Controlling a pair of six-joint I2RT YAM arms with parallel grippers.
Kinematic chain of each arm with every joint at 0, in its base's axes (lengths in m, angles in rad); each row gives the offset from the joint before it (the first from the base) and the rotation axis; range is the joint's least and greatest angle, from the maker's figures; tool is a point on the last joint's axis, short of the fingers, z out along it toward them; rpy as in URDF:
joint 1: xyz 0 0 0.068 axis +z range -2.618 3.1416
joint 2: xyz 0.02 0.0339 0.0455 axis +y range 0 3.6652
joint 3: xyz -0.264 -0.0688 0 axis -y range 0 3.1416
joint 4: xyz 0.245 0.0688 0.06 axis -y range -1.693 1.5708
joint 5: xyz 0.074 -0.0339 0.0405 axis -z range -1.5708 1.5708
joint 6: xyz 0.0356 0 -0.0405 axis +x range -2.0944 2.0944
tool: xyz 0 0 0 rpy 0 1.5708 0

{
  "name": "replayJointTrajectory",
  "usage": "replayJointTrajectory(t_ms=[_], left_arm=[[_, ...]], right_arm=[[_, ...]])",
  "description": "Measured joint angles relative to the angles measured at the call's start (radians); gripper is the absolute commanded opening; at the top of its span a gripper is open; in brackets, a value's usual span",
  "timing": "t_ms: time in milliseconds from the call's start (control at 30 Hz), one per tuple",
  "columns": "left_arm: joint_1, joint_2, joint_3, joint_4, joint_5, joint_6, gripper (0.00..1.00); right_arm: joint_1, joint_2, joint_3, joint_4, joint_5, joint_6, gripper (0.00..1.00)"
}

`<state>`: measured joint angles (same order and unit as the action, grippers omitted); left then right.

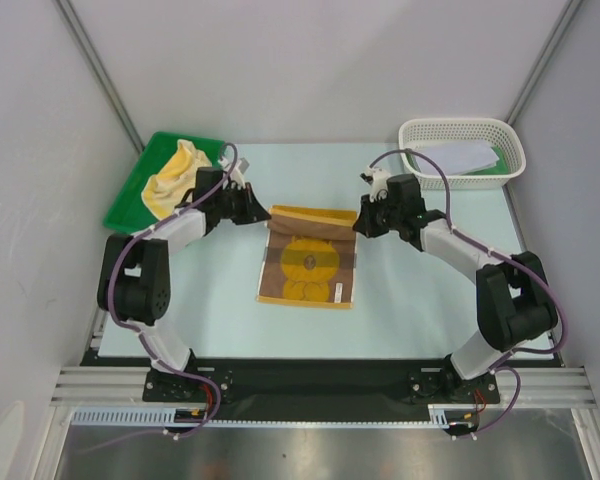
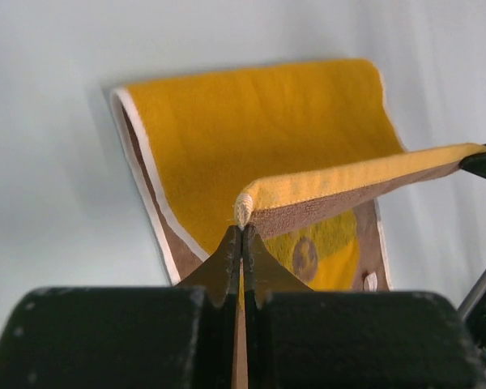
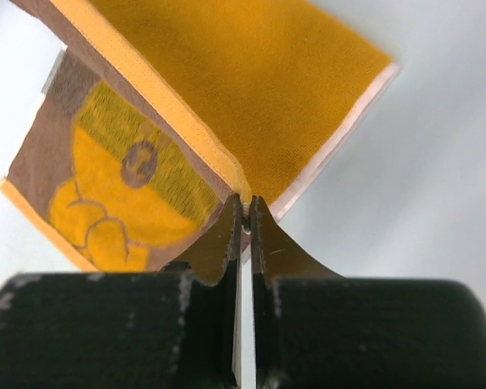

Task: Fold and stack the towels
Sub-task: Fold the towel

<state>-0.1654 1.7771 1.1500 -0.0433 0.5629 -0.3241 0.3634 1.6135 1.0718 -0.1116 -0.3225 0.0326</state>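
The table (image 1: 430, 310) is a pale, blue-green surface, plain and matte. At its far left corner lies a green tray (image 1: 128, 195), turned at an angle so one end runs out past the left edge. At the far right corner stands a white basket (image 1: 510, 150) with latticed plastic walls and a broad rim. Along the near edge runs an aluminium rail (image 1: 90, 385), and below it is a sheet of brushed metal (image 1: 310, 450). Grey walls (image 1: 310, 70) close in the far side, with two slim metal posts slanting up from the far corners, one left (image 1: 100, 70) and one right (image 1: 545, 60).
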Motion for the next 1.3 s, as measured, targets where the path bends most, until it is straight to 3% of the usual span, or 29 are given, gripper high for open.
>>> replayJointTrajectory(t_ms=[400, 1300], left_arm=[[-0.071, -0.172, -0.216, -0.035, -0.079, -0.012, 0.0], [-0.099, -0.414, -0.502, -0.019, -0.164, -0.139, 0.0]], right_arm=[[0.137, -0.081, -0.165, -0.061, 0.049, 0.057, 0.0], [0.199, -0.267, -0.257, -0.157, 0.107, 0.132, 0.0]])
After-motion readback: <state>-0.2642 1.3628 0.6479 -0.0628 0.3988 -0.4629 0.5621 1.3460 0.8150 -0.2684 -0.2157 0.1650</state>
